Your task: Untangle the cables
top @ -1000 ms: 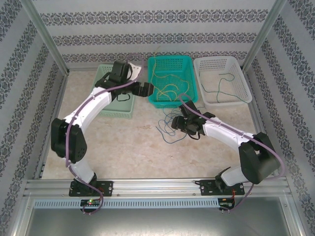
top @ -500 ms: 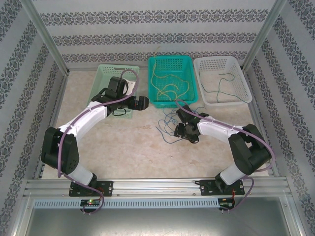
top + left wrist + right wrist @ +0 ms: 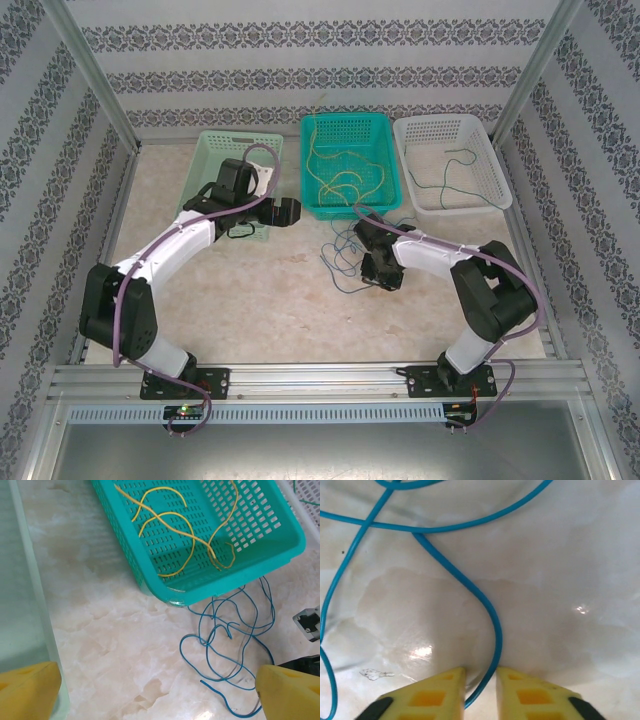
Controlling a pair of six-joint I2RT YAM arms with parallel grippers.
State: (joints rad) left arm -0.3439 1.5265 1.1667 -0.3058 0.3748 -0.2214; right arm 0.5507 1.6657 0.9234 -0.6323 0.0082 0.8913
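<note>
Near teal basket [image 3: 235,575], blue cables [image 3: 235,645] lie tangled on table [image 3: 260,290]; yellow cables [image 3: 340,182] and green cable [image 3: 478,190] already binned. L gripper [image 3: 160,690] wide, empty; R gripper [image 3: 481,680] narrow round one blue strand, grip unclear.

Teal basket [image 3: 240,575] taken as landmark, yellow cables [image 3: 175,528] laid loosely inside it, blue cables [image 3: 232,645] tangled on the marble table [image 3: 110,630] just beside its near wall, left gripper [image 3: 159,695] held wide apart nearby.

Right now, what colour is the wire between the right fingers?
The wire is blue; right wrist view shows it best.
</note>
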